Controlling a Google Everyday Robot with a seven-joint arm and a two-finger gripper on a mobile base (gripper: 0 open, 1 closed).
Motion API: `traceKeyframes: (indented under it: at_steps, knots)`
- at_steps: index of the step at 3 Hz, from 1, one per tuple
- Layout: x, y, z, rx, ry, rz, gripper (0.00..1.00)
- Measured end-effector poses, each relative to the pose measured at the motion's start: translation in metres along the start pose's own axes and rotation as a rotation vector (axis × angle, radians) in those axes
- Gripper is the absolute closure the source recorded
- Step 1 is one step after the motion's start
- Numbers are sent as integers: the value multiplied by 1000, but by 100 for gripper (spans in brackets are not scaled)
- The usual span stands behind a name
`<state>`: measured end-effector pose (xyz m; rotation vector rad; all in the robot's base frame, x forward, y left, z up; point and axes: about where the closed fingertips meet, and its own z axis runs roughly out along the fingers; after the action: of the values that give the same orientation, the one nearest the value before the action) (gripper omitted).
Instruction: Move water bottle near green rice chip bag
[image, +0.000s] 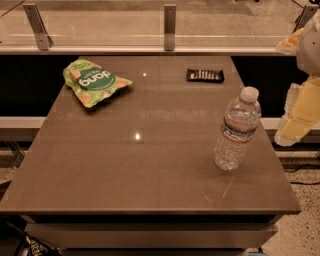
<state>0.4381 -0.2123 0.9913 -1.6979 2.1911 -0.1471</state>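
My pincer (298, 116) hangs beyond the right edge of the desk (150, 165) — the water bottle (237, 130) stands upright just left of it, untouched; the pincer is spread wide.

The hand (301, 114) is cut off at the right edge.

High front view, hand (299, 116) at right

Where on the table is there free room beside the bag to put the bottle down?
The table is bare right of the bag, up to the bar, and across the whole middle and front left. Nothing is crowded; the bottle stands alone at the right, with the gripper beyond that edge.
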Motion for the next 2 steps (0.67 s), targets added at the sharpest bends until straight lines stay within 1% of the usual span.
traceKeyframes:
  at_steps: [1,2]
  knots:
    - [0,0,0,0,0,0,0]
    - [1,1,-2,2,-14,10,0]
